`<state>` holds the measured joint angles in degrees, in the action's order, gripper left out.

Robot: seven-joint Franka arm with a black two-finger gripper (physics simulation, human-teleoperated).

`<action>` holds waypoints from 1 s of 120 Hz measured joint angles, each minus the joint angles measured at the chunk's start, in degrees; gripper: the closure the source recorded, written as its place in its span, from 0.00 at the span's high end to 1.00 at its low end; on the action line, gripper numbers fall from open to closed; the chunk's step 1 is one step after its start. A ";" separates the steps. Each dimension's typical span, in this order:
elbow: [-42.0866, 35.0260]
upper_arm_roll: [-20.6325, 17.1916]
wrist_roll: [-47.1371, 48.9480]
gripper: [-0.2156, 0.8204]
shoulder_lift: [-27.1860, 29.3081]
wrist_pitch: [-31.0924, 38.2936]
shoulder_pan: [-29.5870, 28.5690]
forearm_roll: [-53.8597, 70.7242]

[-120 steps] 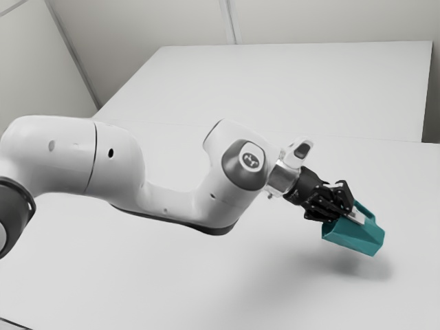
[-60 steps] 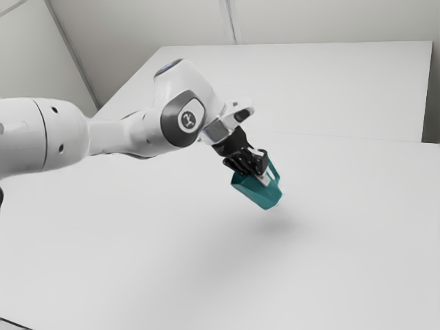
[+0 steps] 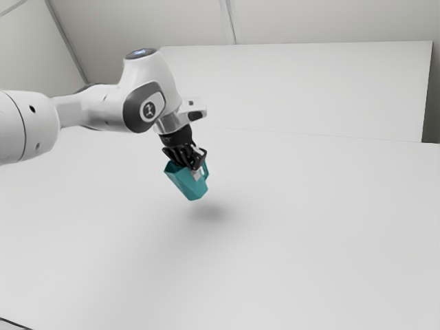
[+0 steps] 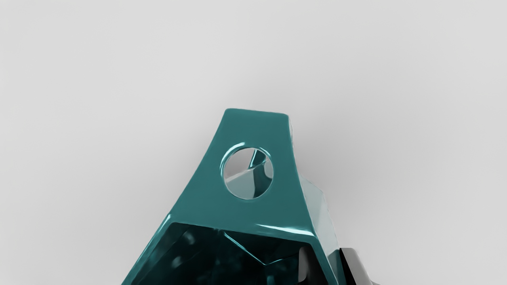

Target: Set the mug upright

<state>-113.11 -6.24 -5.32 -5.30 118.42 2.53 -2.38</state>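
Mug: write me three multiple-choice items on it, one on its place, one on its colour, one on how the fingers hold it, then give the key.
1. Where is the mug?
A) Lying on the table
B) In the air above the table
C) On the floor

2. What colour is it?
A) Teal
B) Red
C) Yellow

3. How do the fingers stand?
A) Wide open, well away from it
B) Both outside, around its whole body
C) Shut on its wall, one inside and one outside

1: B, the exterior view shows its shadow on the table, apart from it.
2: A, both views show a blue-green body.
3: C, the wrist view shows a finger on each side of the wall.
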 joint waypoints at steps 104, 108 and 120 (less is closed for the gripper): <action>-3.37 -0.05 4.78 0.55 -3.95 3.65 -0.46 9.53; -3.33 -0.09 4.77 0.58 -3.07 3.47 -0.31 9.40; -1.61 -0.16 4.72 0.66 -0.73 1.65 -0.04 8.03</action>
<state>-114.71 -6.41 -0.60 -6.03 120.07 2.50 5.65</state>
